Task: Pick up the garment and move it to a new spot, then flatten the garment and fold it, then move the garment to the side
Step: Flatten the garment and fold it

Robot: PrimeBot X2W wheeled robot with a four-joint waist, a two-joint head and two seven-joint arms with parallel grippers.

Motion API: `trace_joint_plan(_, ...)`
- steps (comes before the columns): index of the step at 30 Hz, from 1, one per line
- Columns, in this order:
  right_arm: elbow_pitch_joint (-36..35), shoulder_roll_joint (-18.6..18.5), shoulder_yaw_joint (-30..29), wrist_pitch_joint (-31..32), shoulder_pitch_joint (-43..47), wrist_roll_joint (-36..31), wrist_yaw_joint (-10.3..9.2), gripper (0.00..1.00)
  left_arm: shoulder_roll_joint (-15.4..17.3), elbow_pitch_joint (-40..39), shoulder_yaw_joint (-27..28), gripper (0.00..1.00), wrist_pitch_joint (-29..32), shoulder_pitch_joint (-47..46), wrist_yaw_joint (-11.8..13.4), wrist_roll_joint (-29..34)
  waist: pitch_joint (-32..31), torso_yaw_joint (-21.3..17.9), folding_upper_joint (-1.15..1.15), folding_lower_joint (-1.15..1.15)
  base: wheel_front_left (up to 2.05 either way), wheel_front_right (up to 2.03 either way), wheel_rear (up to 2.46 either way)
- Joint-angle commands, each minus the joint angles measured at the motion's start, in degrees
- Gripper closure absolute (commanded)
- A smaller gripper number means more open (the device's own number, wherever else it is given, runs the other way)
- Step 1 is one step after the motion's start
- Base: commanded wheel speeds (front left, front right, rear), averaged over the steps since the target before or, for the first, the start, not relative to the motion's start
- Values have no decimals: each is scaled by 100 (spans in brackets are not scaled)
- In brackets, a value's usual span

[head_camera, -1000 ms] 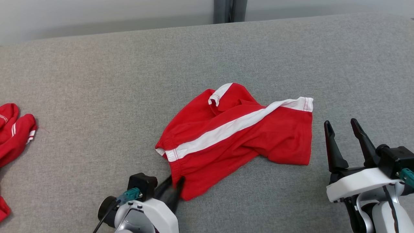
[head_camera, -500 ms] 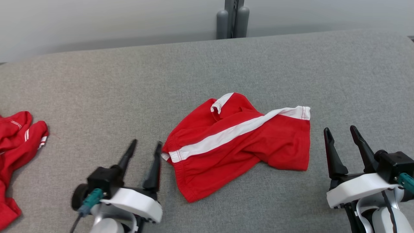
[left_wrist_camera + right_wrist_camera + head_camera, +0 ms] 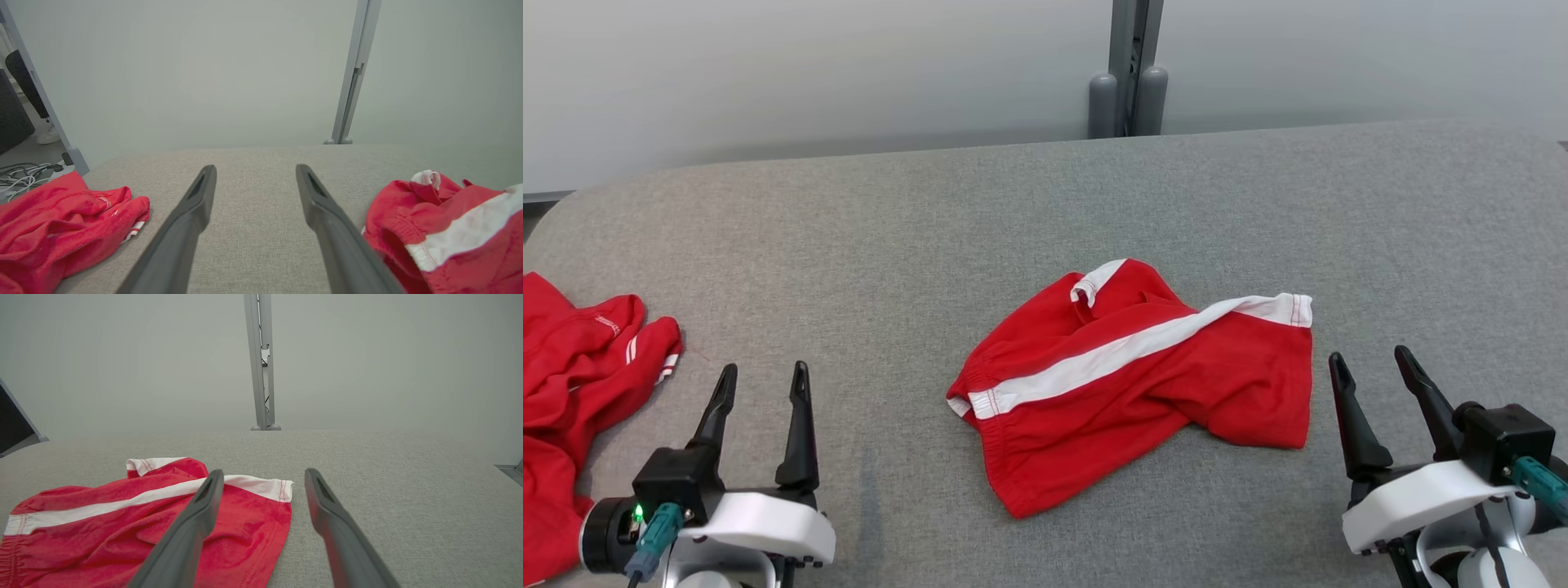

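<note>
Head view: red garment (image 3: 1143, 384) with white stripe lies crumpled near centre of grey padded surface (image 3: 1013, 204), neither gripper touching it. Left gripper (image 3: 765, 369) at lower left, jaws spread, empty, standing between garment and second red cloth (image 3: 580, 367) at left edge. Right gripper (image 3: 1368, 355) at lower right, jaws spread, empty, just beside garment's right hem. Grey post (image 3: 1131, 65) behind far edge.

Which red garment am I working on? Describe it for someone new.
On the grey surface, look at the middle, between the left tool and the right tool. The shorts lie there crumpled, with one broad white stripe across them; the other red heap at the left edge shows only thin white lines.
</note>
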Motion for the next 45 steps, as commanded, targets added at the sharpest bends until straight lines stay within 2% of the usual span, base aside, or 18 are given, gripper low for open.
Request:
trace_joint_plan(1, -28, -27, -11, 23, 53, -49, 1, 0, 45, -35, 21, 0, -24, 36, 28, 47, -12, 14, 0, 0, 0, 0, 0)
trace_joint_plan(8, -86, -26, -4, 70, 129, -22, 1, 0, 23, -141, -73, 0, 118, 183, 47, -17, -53, 55, 0, 0, 0, 0, 0)
trace_joint_plan(21, -145, -26, -13, 80, 95, 14, 1, 0, 47, -283, -308, 0, 370, -90, -10, 78, 30, 126, 0, 0, 0, 0, 0)
trace_joint_plan(27, -178, -26, 20, 75, -18, 2, 1, 0, -48, -409, -783, 0, 1038, -437, -314, 12, 195, 137, 0, 0, 0, 0, 0)
trace_joint_plan(32, -142, -27, 95, 51, -93, 25, 1, 0, -293, -306, -1175, 0, 1859, -585, -658, -386, 313, 43, 0, 0, 0, 0, 0)
trace_joint_plan(34, -123, -26, 128, 36, -132, 62, 1, 0, -294, -225, -1255, 0, 2098, -657, -746, -465, 367, -27, 0, 0, 0, 0, 0)
trace_joint_plan(37, -96, -26, 157, 5, -188, 57, 1, 0, -344, -106, -1329, 0, 2321, -702, -801, -557, 441, -151, 0, 0, 0, 0, 0)
trace_joint_plan(45, -31, -27, 92, -77, -236, 110, 1, 0, -396, 80, -1319, 0, 2417, -875, -807, -657, 602, -378, 0, 0, 0, 0, 0)
